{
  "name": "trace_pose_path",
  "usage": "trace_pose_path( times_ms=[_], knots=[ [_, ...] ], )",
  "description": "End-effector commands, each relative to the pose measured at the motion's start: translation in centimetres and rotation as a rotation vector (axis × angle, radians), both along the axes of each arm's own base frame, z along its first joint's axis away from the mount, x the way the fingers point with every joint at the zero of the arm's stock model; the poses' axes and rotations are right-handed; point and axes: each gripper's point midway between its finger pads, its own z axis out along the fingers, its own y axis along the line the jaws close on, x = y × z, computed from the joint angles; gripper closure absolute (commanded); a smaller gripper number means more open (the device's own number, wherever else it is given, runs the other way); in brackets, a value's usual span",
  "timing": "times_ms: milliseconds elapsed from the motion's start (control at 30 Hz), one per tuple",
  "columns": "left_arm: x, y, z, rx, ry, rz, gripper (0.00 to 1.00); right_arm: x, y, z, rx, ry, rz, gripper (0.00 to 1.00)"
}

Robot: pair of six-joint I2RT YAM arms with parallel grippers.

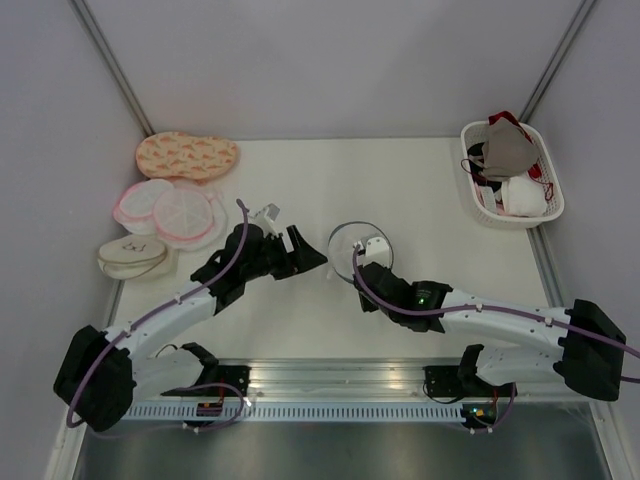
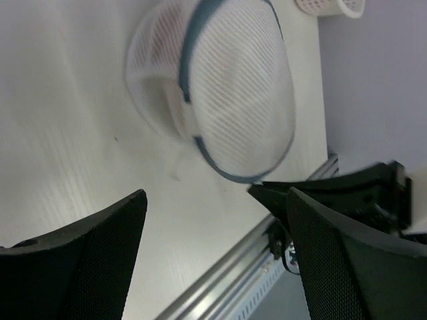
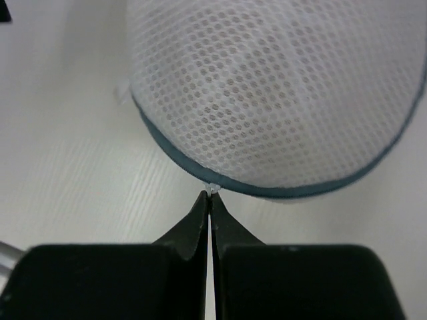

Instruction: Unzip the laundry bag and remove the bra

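Observation:
The laundry bag (image 1: 352, 246) is a round white mesh dome with a dark blue-grey zipper rim, lying mid-table. It fills the top of the right wrist view (image 3: 280, 93) and the left wrist view (image 2: 220, 87). My right gripper (image 3: 209, 195) is shut on the small white zipper pull (image 3: 213, 189) at the rim's near edge; it sits at the bag's near side in the top view (image 1: 362, 268). My left gripper (image 1: 312, 258) is open and empty just left of the bag, its fingers (image 2: 80, 260) wide apart. The pale pink bra is hidden; only a faint pink shade shows through the mesh.
A white basket (image 1: 545, 215) with a taupe bra and a white garment stands at the back right. An orange patterned oval case (image 1: 187, 155), pink-rimmed round mesh cases (image 1: 165, 208) and a cream case (image 1: 133, 257) lie at the left. A metal rail (image 1: 340, 375) runs along the near edge.

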Motion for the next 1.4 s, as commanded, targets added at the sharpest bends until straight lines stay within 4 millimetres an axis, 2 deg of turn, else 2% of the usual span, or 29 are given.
trace_pose_path(
  times_ms=[0,33,67,100,167,200,300,467,500,567,600,633,700,733,800,1033,1200,1367],
  knots=[
    [-2.6,-0.5,0.5,-0.099,0.057,0.105,0.11,-1.3,5.2,0.1,0.164,0.055,0.183,1.0],
    [-3.6,-1.1,1.5,-0.155,0.066,0.093,0.1,-1.1,6.5,0.9,0.219,0.036,0.211,1.0],
    [-4.4,-1.3,1.0,-0.172,0.087,0.082,0.1,-1.2,6.9,0.7,0.233,0.038,0.227,1.0],
    [-4.6,-1.8,1.9,-0.219,0.071,0.07,0.09,-1.4,8.1,1.4,0.283,0.033,0.264,1.0],
    [-5.3,-2.4,1.8,-0.258,0.106,0.055,0.08,-1.5,8.5,1.4,0.294,0.036,0.283,1.0],
    [-5.3,-2.5,1.7,-0.268,0.119,0.059,0.08,-1.4,9.2,2.1,0.326,0.019,0.295,1.0],
    [-5.1,-3.1,0.5,-0.256,0.164,0.059,0.08,-1.2,9.6,2.7,0.346,0.006,0.298,1.0],
    [-3.8,-4.1,-0.6,-0.294,0.174,0.09,0.09,-1.3,9.6,3.2,0.36,-0.001,0.301,0.99],
    [-3.5,-4.3,-1.5,-0.284,0.187,0.099,0.1,-1.3,9.6,3.1,0.359,0.003,0.301,1.0],
    [-2.7,-4.7,-1.2,-0.303,0.177,0.112,0.17,-1.5,9.4,3.1,0.363,0.004,0.3,1.0],
    [-2.4,-4.9,-2.0,-0.289,0.188,0.118,0.21,-1.5,9.3,3.1,0.364,0.005,0.3,1.0],
    [-2.1,-5.2,-1.6,-0.297,0.179,0.117,0.33,-1.5,9.2,3.1,0.362,0.005,0.299,1.0],
    [-1.6,-5.6,-1.8,-0.297,0.179,0.117,0.52,-1.5,8.9,3.2,0.356,0.003,0.292,0.99],
    [-1.4,-5.8,-1.6,-0.3,0.175,0.118,0.68,-1.5,8.8,3.2,0.353,0.004,0.289,1.0],
    [-1.1,-5.9,-1.5,-0.295,0.173,0.12,0.83,-1.4,8.4,3.4,0.346,-0.003,0.277,1.0],
    [0.0,-4.6,-1.5,-0.24,0.138,0.168,0.93,-2.0,7.0,2.0,0.253,0.061,0.254,0.99],
    [0.9,-2.9,-2.2,-0.185,0.12,0.151,0.94,-2.5,4.4,-0.8,0.088,0.145,0.201,1.0],
    [1.2,-1.7,-2.7,-0.162,0.094,0.086,0.95,-1.9,1.4,-3.4,-0.071,0.169,0.085,1.0]
  ],
)
